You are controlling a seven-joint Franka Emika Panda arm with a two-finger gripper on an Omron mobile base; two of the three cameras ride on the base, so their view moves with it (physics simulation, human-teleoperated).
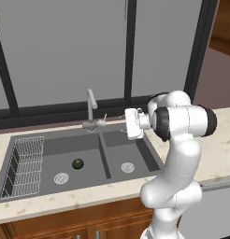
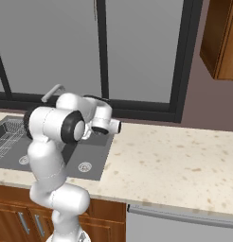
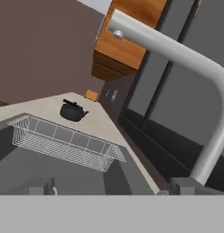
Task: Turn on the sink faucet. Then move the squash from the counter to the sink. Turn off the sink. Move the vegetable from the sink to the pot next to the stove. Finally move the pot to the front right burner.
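One faucet [image 1: 91, 108] stands behind one double sink [image 1: 135, 149] with two basins and two round silver drains [image 1: 61, 178]. One wire rack [image 1: 24, 165] sits in the left basin, with one dark green squash [image 1: 77, 164]. One black kettle [image 3: 73, 110] stands on the tabletop [image 2: 175, 160].

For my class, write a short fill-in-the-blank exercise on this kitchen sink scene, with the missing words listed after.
1. The squash lies in the ____ basin of the sink.
2. The wire rack sits at the sink's ____ end.
3. The faucet stands at the sink's ____ edge.

Missing words: left; left; back
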